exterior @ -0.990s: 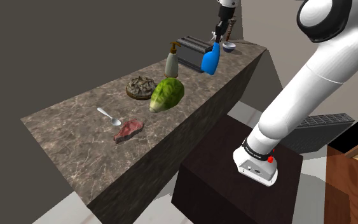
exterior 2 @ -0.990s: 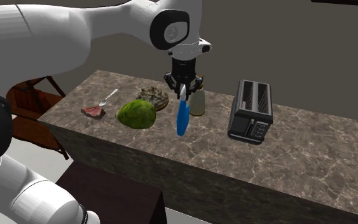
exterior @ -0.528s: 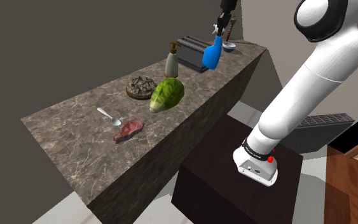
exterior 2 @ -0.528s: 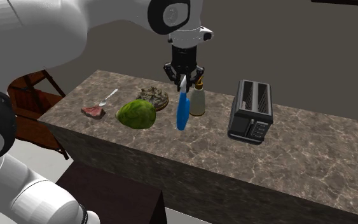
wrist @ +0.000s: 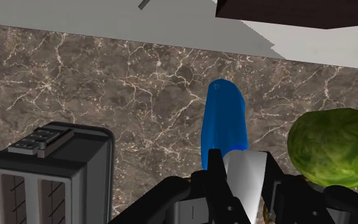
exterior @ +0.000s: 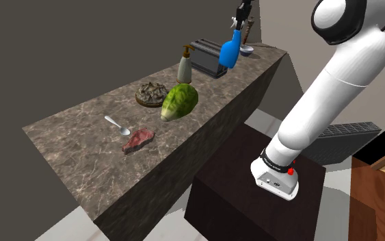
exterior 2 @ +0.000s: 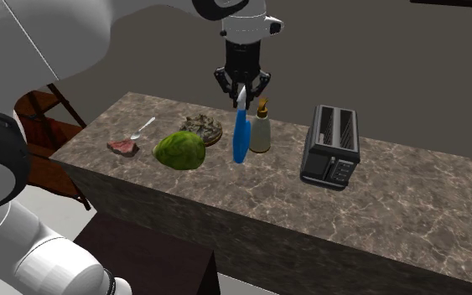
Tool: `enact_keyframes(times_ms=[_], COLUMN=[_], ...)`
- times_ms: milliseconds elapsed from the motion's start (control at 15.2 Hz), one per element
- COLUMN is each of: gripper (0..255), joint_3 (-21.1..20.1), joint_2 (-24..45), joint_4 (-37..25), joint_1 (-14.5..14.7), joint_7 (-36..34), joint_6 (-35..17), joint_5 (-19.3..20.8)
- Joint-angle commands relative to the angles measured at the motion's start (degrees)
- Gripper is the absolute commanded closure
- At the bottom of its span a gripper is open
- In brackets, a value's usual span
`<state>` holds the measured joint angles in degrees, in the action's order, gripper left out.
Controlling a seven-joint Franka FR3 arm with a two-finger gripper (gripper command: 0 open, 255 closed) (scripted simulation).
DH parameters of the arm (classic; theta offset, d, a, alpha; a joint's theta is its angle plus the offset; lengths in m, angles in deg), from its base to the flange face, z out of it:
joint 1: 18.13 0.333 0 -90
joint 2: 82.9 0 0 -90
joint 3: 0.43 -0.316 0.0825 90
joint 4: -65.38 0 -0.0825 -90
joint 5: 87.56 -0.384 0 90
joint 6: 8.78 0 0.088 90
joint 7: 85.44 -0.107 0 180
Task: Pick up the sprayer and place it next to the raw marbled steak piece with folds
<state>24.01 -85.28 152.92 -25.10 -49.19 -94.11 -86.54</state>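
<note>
Gripper (exterior 2: 241, 92) clamped on blue sprayer (exterior 2: 241, 134), risen higher above desk (exterior 2: 393, 218). Lift done; next carry toward steak (exterior: 138, 140), shoulder view's 7 o'clock.

The pincer (exterior 2: 241, 92) partly hides the white head of the sprayer (exterior 2: 241, 139).

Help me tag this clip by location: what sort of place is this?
Probably a home kitchen: a dark marbled counter bears a toaster, a raw steak and a leafy green vegetable.
</note>
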Motion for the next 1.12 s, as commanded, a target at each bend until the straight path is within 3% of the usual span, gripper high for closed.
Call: enact_keyframes(times_ms=[0,858,1056], gripper=[255,255,255], joint_3=[0.2,1.6,-1.1], joint_2=[0.7,8.0,2.7], joint_4=[-2.6,-21.7,-15.5], joint_1=[-0.1,-1.9,1.6], joint_7=[0.3,2.4,-2.8], joint_6=[1.9,14.4,13.0], joint_5=[-0.3,-3.6,-1.1])
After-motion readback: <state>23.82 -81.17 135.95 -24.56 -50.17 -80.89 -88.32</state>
